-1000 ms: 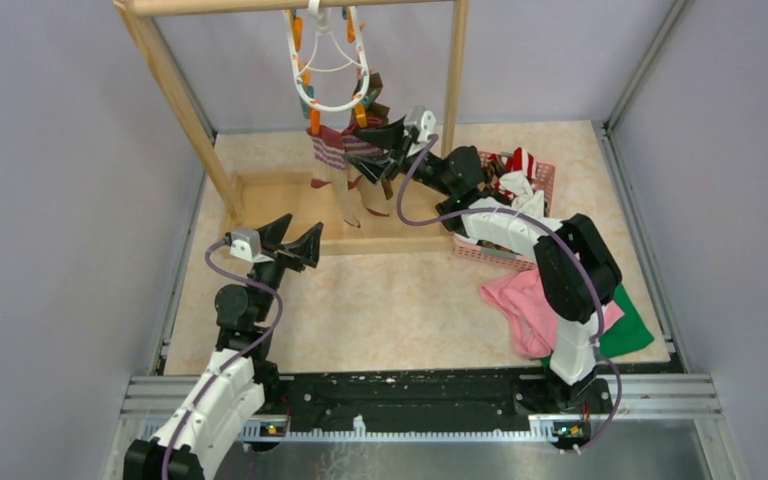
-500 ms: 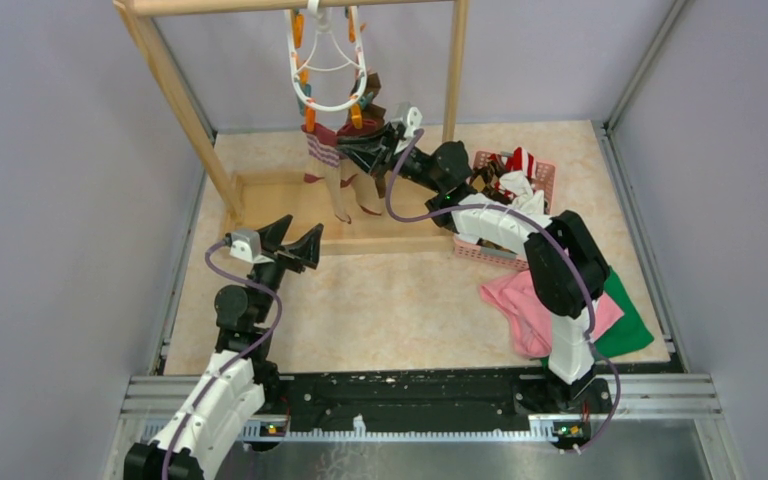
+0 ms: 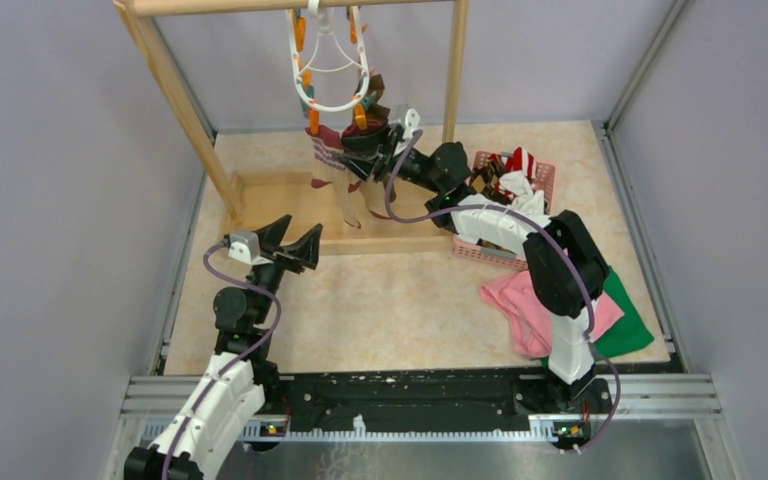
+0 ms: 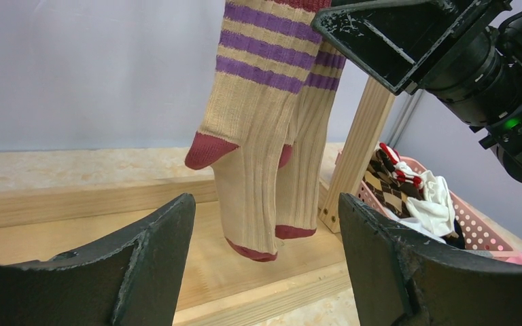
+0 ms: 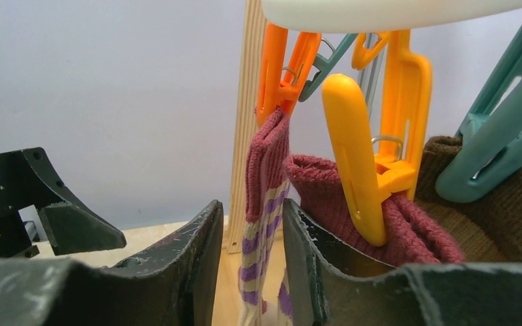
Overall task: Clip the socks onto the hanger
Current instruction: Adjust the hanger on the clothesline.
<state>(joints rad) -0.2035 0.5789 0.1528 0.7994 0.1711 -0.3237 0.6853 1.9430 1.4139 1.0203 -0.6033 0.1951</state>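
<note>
Right arm reaches long across the table, right gripper (image 3: pixel 365 142) up under the hanger (image 3: pixel 328 106), fingers a narrow gap apart beside a maroon cuff (image 5: pixel 326 178) at an orange clip (image 5: pixel 353 149); pinching or not, can't tell. Striped socks (image 4: pixel 258 136) hang clipped inside the wooden rack (image 3: pixel 454 70). Left gripper (image 3: pixel 300 232) hovers well above the table in front of the rack, spread wide, holding nothing, and a pink basket (image 3: pixel 546 178) sits beside the right forearm.
</note>
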